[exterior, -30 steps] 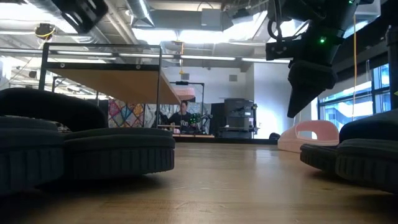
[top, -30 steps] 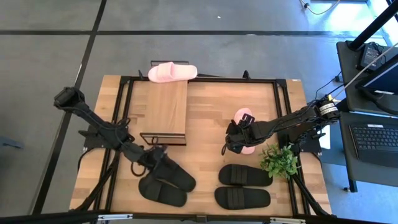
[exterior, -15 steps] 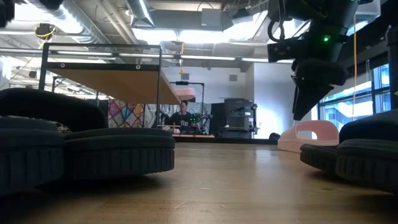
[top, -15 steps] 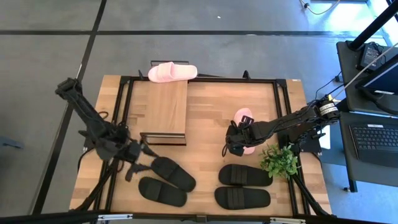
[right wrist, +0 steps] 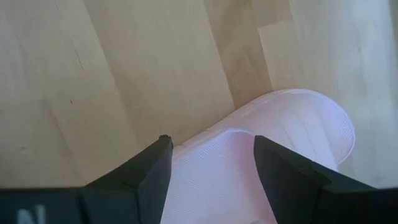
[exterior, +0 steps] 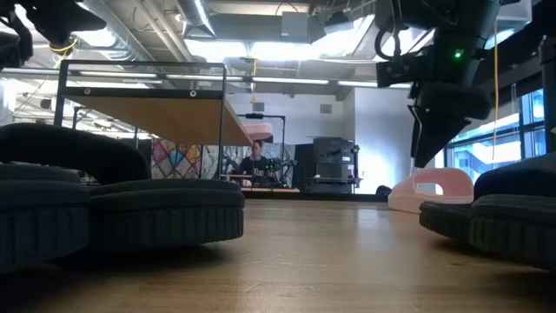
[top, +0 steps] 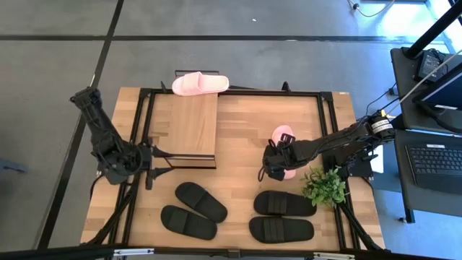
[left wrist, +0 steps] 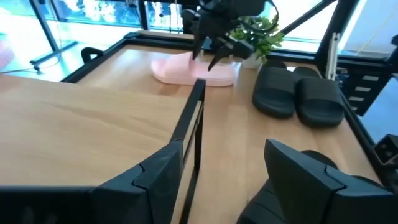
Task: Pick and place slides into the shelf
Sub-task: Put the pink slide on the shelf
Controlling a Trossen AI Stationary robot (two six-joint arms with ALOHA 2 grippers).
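A workshop with ceiling lights and a seated person far behind frames the wooden table (top: 238, 130), which carries the shelf (top: 193, 124) near its far left part. One pink slide (top: 200, 84) lies at the shelf's far end, partly beyond the table's edge. The other pink slide (top: 284, 137) lies on the table right of centre, and the right gripper (top: 275, 165) hangs directly over it, fingers (right wrist: 292, 174) about half open; whether the pads touch the slide is hard to tell from the wrist view. Two black slides (top: 193, 211) lie side by side at the near left, and two more black slides (top: 283, 217) sit at the near right, just beside a small green plant (top: 323, 186). The left gripper (top: 153, 162) hovers by the near left corner of the shelf, well above the table, its fingers (left wrist: 311, 180) parted and holding nothing.
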